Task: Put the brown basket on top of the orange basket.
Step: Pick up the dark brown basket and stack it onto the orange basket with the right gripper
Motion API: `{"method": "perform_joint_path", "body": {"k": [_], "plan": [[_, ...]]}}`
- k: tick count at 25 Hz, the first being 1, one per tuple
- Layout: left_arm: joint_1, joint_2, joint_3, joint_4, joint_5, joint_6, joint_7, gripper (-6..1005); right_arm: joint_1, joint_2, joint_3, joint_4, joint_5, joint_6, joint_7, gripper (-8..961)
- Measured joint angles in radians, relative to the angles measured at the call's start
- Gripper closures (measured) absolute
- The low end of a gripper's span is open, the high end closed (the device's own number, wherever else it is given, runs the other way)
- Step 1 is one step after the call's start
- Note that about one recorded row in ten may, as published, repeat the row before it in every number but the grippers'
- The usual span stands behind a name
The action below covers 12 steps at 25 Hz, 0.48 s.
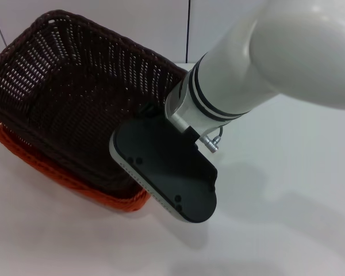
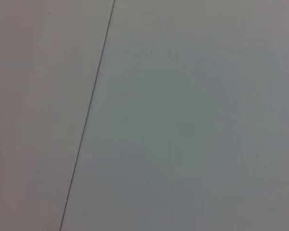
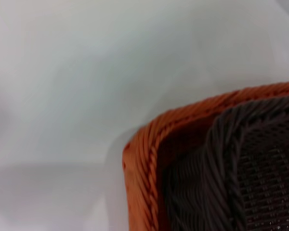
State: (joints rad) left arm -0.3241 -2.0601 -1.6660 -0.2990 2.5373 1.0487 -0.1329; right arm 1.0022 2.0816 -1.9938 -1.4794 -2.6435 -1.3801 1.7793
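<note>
We see the brown basket (image 1: pixel 75 98) nested in the orange basket (image 1: pixel 112 200); right gripper (image 1: pixel 155 115) at its rim, fingers' state untellable.

The right arm's black wrist housing (image 1: pixel 169 172) covers the near right corner of the brown basket (image 1: pixel 75 98) in the head view, and the right gripper's fingers lie beneath it, out of sight. The orange basket (image 1: pixel 112 200) shows only as a strip of rim along the near side and a corner at the left; the brown basket hides the rest. The right wrist view cuts both baskets off at its edges, leaving one corner of the orange rim (image 3: pixel 142 159) and part of the brown weave (image 3: pixel 250 168). The left wrist view shows only a blurred pale surface crossed by a thin dark line (image 2: pixel 89 110)
</note>
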Motion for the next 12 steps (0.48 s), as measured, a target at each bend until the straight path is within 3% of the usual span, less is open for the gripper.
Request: {"method": "perform_joint_path", "body": {"k": [12], "plan": [[-0.007, 0.0, -0.005, 0.0, 0.0, -0.018, 0.029, 190, -0.029, 0.0, -0.013, -0.035, -0.016, 0.037, 0.005, 794]]}}
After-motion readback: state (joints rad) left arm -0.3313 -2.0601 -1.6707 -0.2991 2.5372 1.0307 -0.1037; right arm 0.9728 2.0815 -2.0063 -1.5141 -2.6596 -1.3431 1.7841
